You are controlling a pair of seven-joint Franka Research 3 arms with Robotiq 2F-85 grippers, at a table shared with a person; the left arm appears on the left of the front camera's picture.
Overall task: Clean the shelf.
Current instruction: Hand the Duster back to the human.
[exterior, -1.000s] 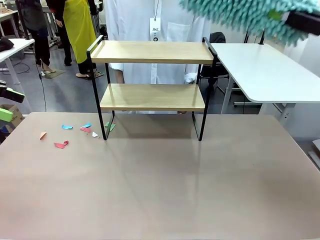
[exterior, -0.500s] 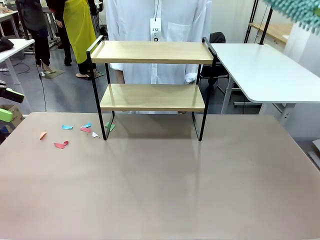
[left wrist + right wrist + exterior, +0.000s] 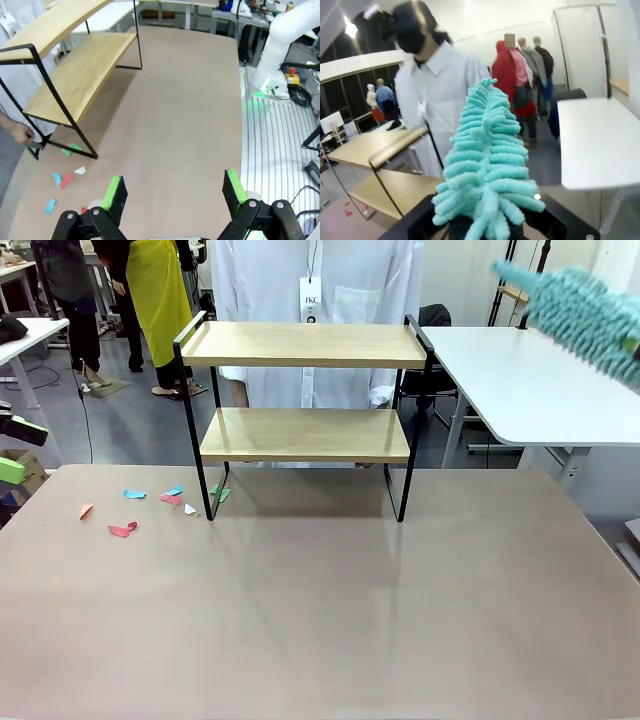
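- Left gripper [image 3: 172,192]: jaws spread wide, green pads facing each other, nothing between them; it hangs above the counter, touching nothing. In the front view its green pads peek in at the left edge [image 3: 18,450].
- Right gripper [image 3: 487,227]: black fingers rise on either side of the base of a teal duster [image 3: 487,170]; the fluffy head hides the pads, so a firm grip cannot be told for certain, though the duster stands up from between the fingers. In the front view the duster [image 3: 580,315] is in the air at upper right, above a white side table [image 3: 530,390], well apart from the shelf.
- Shelf [image 3: 305,390]: two light wooden boards in a thin black frame with raised end rails, standing upright at the far middle of the counter; both boards bare.
- Counter [image 3: 320,610]: matt grey-brown top.
- Paper scraps [image 3: 150,505]: small pieces in blue, red, orange, white and green, scattered on the counter just beside the shelf's left legs, one green piece near the foot.
- Person [image 3: 315,300]: in a white shirt with a lanyard tag, standing right behind the shelf.
- Room: grey floor, other people farther back at left, a white robot base [image 3: 280,55] past the counter's edge in the left wrist view.
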